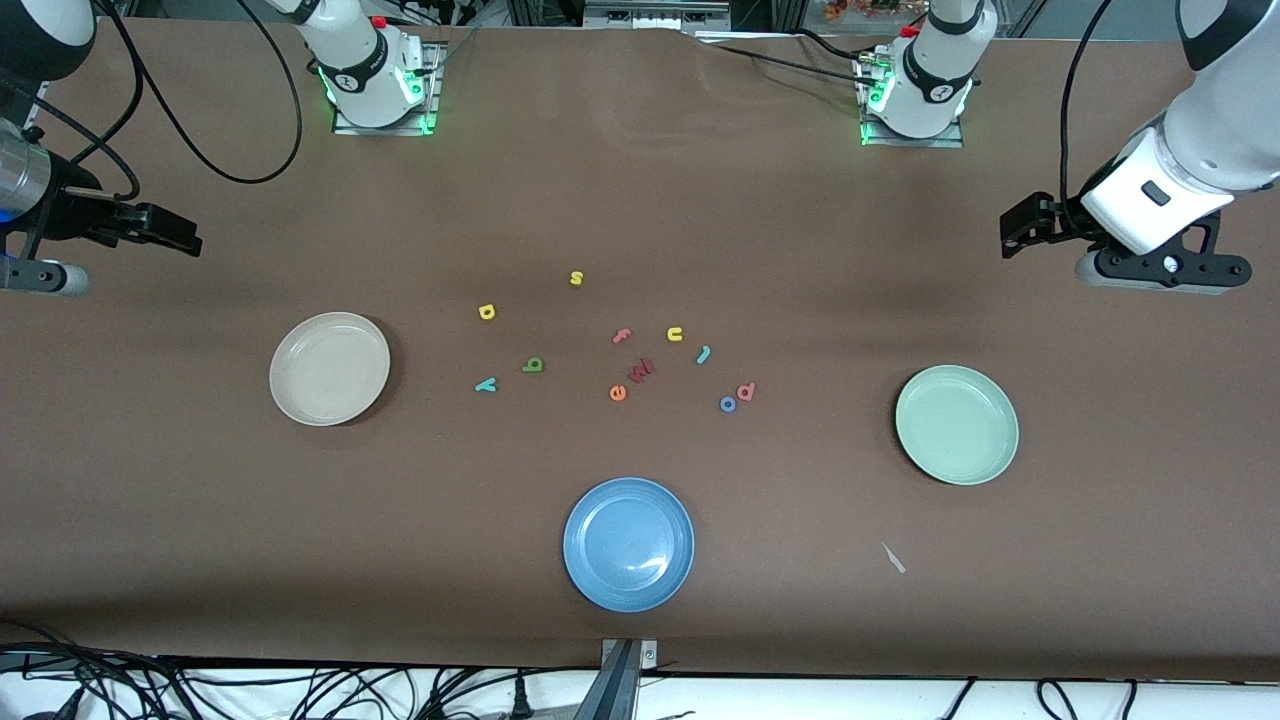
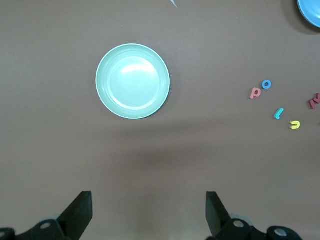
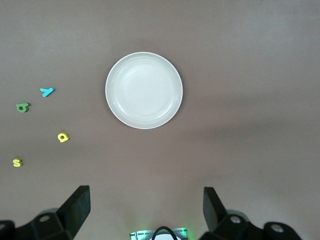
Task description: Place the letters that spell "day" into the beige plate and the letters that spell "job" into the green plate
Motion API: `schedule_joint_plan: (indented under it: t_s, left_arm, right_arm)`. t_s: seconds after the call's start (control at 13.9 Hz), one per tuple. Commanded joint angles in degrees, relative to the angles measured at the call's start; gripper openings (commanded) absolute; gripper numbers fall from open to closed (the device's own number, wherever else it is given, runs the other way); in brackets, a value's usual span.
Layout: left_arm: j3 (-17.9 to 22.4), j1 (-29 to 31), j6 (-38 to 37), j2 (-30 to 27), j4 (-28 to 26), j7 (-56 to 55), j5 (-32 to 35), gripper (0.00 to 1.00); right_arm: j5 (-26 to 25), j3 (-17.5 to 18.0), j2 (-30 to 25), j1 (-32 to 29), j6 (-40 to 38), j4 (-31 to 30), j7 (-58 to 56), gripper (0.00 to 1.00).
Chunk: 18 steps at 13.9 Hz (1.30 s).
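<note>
The beige plate lies empty toward the right arm's end, the green plate empty toward the left arm's end. Between them on the cloth lie the yellow bowl letter, green letter, teal "y", teal "j", blue "o" and pinkish-red letter. My left gripper hangs open over bare table. My right gripper does likewise at its end.
A blue plate sits nearest the front camera. Other letters lie among the task's: yellow "s", pink "f", yellow "u", a dark red letter, orange "e". A white scrap lies near the green plate.
</note>
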Motion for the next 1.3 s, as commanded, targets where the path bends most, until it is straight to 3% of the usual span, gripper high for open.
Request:
schedule_joint_plan:
  t_s: [0.0,1.22]
  left_arm:
    - [0.04,-0.09,-1.11,0.64,1.76,0.91,-1.5,1.0]
    - [0.31,0.35,-1.02,0.2,3.52,0.99,-0.88,1.0]
  right_arm:
    - [0.63,0.0,0.08,-0.2,-0.89,0.73,-1.08,1.0]
    - [0.71,0.0,0.08,-0.2,-0.89,0.73,-1.08,1.0]
